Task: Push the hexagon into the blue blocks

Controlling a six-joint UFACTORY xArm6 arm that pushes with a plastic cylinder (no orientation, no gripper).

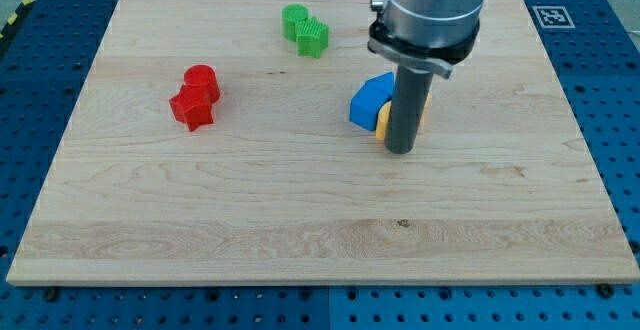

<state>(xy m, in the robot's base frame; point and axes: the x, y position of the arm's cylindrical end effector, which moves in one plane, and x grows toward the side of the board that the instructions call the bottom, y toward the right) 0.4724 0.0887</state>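
1. The hexagon I cannot make out as such: a yellow block (382, 121) shows only as a sliver at the left of my rod (402, 110), with a hint of it at the rod's right too, and its shape is hidden.
2. It touches the blue blocks (368, 101), a smooth pile with angled faces, just left of my rod, right of the counter's middle.
3. My tip (400, 151) rests on the counter just on the near side of the yellow block, hard against it.
4. I have no hand, only this straight dark rod under a grey round housing (430, 10), so there is nothing to open or close.
5. No writing is readable; a black-and-white square marker (552, 16) sits past the far right corner.
6. Far from me, two green blocks (305, 29), ridged, touch each other.
7. At the left, two red blocks (196, 97) touch; the nearer looks star-shaped.
8. The counter (300, 220) is pale grained wood on a blue perforated base (30, 100).
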